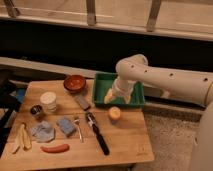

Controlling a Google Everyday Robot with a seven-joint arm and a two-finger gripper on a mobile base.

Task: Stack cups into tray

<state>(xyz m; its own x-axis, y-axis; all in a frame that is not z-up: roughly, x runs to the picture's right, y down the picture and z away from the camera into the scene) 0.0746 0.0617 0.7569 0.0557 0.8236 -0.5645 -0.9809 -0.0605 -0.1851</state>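
Note:
The white tapered cup (48,100) stands on the left part of the wooden table. The small dark shiny metal cup (36,110) stands just left of and in front of it. The green tray (139,98) lies at the table's back right. My gripper (117,98) hangs over the tray's middle, far to the right of both cups. It is open and holds nothing.
A red-brown bowl (75,82) sits left of the tray. An orange round object (115,114) lies in front of the tray. A grey block (82,102), fork (77,127), black-handled tool (97,132), blue sponge (65,125), cloth (42,131), banana peel (21,137) and red sausage (55,148) lie on the table.

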